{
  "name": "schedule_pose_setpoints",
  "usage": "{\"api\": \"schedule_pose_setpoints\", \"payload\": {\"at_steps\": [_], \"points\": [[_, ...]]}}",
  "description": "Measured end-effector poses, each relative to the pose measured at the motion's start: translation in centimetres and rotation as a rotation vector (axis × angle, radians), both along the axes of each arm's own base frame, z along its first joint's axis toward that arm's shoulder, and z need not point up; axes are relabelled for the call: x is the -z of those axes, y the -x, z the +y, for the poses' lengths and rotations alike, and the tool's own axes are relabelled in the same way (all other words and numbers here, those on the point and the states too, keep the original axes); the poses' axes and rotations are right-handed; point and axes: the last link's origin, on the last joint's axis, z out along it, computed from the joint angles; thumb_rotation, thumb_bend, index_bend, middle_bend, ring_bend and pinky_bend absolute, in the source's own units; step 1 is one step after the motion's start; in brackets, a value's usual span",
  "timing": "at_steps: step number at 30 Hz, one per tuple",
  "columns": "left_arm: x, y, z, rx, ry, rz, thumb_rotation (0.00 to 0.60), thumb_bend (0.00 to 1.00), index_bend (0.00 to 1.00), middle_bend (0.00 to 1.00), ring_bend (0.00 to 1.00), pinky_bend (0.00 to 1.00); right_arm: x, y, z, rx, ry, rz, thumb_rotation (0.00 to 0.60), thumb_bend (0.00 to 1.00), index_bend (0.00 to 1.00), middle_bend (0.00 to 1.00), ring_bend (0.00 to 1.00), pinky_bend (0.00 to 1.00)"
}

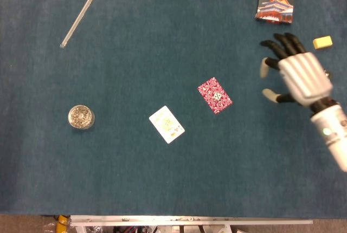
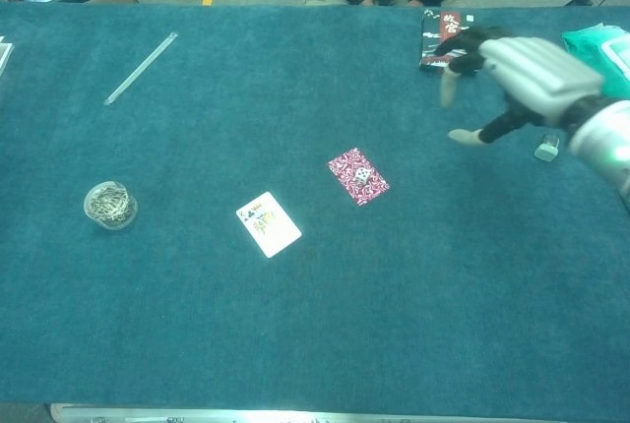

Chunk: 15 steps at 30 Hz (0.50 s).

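— Our right hand (image 1: pixel 297 73) hovers with fingers spread, holding nothing; the red-backed card (image 1: pixel 214 95) lies face down mid-table, beside the face-up card (image 1: pixel 167 124).
— It looks thin, light and slippery, so we'd lift an edge. Our left hand is out of view, and the small cap (image 2: pixel 547 149) is half hidden.

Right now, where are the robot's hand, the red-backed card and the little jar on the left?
right hand (image 1: pixel 295 73): head view, back of the palm.
red-backed card (image 1: pixel 214 95): head view, middle of the patterned back.
little jar (image 1: pixel 81 117): head view, centre of its top.
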Motion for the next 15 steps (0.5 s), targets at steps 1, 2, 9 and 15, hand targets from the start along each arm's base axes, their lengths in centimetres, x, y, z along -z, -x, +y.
{"api": "schedule_pose_setpoints", "payload": {"at_steps": [1, 2, 9, 15], "points": [[0.0, 0.0, 0.0, 0.0, -0.001, -0.001, 0.6, 0.27, 0.27, 0.21, 0.13, 0.13, 0.3, -0.3, -0.2, -0.003, -0.008, 0.005, 0.6, 0.17, 0.52, 0.18, 0.0, 0.0], [-0.1, 0.0, 0.0, 0.0, -0.003, -0.002, 0.6, 0.27, 0.27, 0.21, 0.13, 0.13, 0.7, -0.5, -0.3, -0.007, -0.016, 0.011, 0.6, 0.18, 0.52, 0.18, 0.0, 0.0], [-0.4, 0.1, -0.2, -0.001, -0.015, -0.006, 0.6, 0.27, 0.27, 0.21, 0.13, 0.13, 3.9, -2.8, -1.5, -0.067, -0.058, 0.064, 0.6, 0.17, 0.52, 0.18, 0.0, 0.0], [-0.3, 0.4, -0.3, -0.007, -0.014, -0.013, 0.6, 0.27, 0.27, 0.21, 0.13, 0.13, 6.9, -3.9, -1.8, -0.126, -0.083, 0.148, 0.6, 0.17, 0.52, 0.18, 0.0, 0.0]]}}
